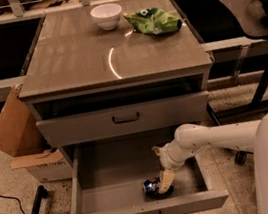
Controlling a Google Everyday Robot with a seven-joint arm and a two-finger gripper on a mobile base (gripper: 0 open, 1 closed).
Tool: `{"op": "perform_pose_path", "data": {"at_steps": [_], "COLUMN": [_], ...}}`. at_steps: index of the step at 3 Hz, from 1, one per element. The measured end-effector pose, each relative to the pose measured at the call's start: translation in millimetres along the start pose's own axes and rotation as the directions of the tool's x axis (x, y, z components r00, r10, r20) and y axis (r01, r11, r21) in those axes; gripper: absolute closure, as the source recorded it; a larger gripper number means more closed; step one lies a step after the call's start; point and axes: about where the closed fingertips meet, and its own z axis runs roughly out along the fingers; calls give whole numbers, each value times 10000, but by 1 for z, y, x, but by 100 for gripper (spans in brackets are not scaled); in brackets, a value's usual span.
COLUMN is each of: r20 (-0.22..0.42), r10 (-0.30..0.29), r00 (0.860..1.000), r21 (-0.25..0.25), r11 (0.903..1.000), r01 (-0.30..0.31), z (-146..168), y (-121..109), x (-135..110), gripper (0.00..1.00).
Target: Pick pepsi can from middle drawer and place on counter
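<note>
The pincer [163, 184] hangs inside the open middle drawer [110, 183], touching the pepsi can [151, 188] at its near edge; whether it grasps cannot be told.
</note>
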Motion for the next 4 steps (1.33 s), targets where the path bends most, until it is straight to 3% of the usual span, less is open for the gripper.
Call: {"op": "perform_pose_path", "data": {"at_steps": [2, 4], "r20": [-671, -831], "r10": [9, 105], "r00": [9977, 9965], "r21": [-266, -212], "r11": [9996, 9997], "r01": [-27, -123], "z": [34, 37], "y": [8, 15], "x": [12, 19], "gripper": [6, 48]}}
